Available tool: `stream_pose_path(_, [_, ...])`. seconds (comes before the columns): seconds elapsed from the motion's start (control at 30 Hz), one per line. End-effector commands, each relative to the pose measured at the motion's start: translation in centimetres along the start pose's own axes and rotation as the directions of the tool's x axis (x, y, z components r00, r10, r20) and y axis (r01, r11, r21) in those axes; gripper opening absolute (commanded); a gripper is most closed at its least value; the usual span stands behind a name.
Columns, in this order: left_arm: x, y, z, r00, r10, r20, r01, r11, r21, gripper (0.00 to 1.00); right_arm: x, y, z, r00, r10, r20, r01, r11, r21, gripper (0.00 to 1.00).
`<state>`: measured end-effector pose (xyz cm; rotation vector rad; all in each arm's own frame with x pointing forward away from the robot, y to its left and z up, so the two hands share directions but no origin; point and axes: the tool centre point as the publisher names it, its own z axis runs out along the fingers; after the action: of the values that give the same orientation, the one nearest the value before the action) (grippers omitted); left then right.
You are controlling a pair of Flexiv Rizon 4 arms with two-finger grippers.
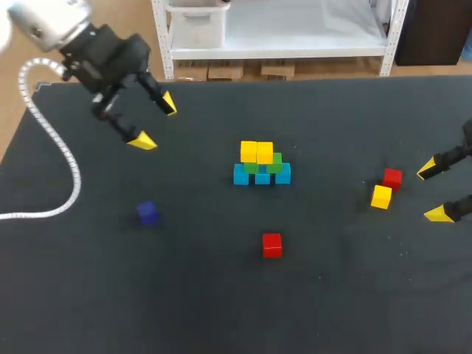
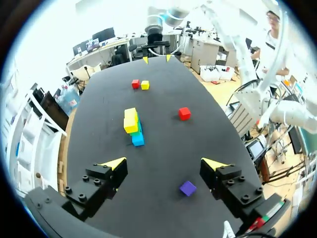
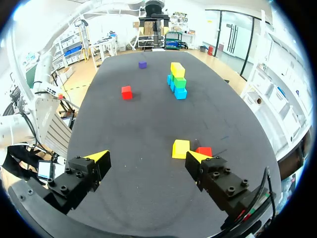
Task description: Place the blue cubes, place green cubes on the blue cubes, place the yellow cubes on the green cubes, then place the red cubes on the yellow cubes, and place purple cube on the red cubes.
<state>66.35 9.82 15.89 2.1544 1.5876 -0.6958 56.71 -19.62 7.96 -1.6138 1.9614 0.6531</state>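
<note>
1. The block stack point(image 1: 262, 164) stands mid-bench point(image 1: 110, 295), bare surface all around.
2. A lone red block point(image 1: 272, 245) sits well apart on the robot's side of the stack, and a purple block point(image 1: 147, 212) lies far to the left.
3. A yellow block point(image 1: 381, 197) and a second red block point(image 1: 391, 178) crowd just ahead of the right gripper point(image 1: 431, 192), jaws spread.

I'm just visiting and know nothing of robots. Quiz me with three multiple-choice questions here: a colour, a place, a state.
1. The top layer of the stack is: A red; B yellow; C purple.
2. The purple cube lies: A on the stack; B alone, left of it; C in a gripper.
3. The right gripper is: A open and empty; B shut on a cube; C shut with nothing inside.
Answers: B, two yellow cubes top it; B, nothing touches it; A, its fingers stand apart, holding nothing.
</note>
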Motion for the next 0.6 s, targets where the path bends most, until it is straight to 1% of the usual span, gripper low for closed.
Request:
stream_pose_path(0.03, [0.6, -1.3, -0.6, 1.000, 0.010, -0.003, -0.010, 1.000, -0.014, 1.00, 0.0, 0.0, 0.0, 1.000, -0.001, 0.003, 0.001, 1.000, 0.000, 1.00])
stream_pose_path(0.07, [0.7, -1.3, -0.6, 1.000, 0.010, -0.006, -0.010, 1.000, -0.013, 1.00, 0.0, 0.0, 0.0, 1.000, -0.001, 0.003, 0.001, 1.000, 0.000, 1.00])
stream_pose_path(0.1, [1.0, -1.2, -0.6, 1.000, -0.010, -0.003, 0.010, 1.000, -0.007, 1.00, 0.0, 0.0, 0.0, 1.000, -0.001, 0.003, 0.001, 1.000, 0.000, 1.00])
stream_pose_path(0.13, [1.2, -1.1, -0.6, 1.000, -0.016, -0.015, 0.016, 1.000, -0.004, 1.00, 0.0, 0.0, 0.0, 1.000, -0.001, 0.003, 0.001, 1.000, 0.000, 1.00])
stream_pose_path(0.17, [1.4, -1.1, -0.6, 1.000, -0.005, -0.030, 0.005, 1.000, -0.006, 1.00, 0.0, 0.0, 0.0, 1.000, -0.001, 0.003, 0.001, 1.000, 0.000, 1.00])
stream_pose_path(0.3, [1.7, -0.5, -1.3, 0.999, -0.034, -0.027, 0.034, 0.999, -0.022, 1.00, 0.0, 0.0, 0.0, 1.000, -0.001, 0.003, 0.001, 1.000, 0.000, 1.00])
stream_pose_path(0.37, [1.3, -0.4, -1.9, 0.999, 0.003, -0.032, -0.004, 1.000, -0.017, 1.00, 0.0, 0.0, 0.0, 1.000, -0.001, 0.003, 0.001, 1.000, 0.000, 1.00])
stream_pose_path(0.6, [1.3, -0.4, -1.9, 0.999, 0.003, -0.032, -0.004, 1.000, -0.017, 1.00, 0.0, 0.0, 0.0, 1.000, -0.001, 0.003, 0.001, 1.000, 0.000, 1.00])
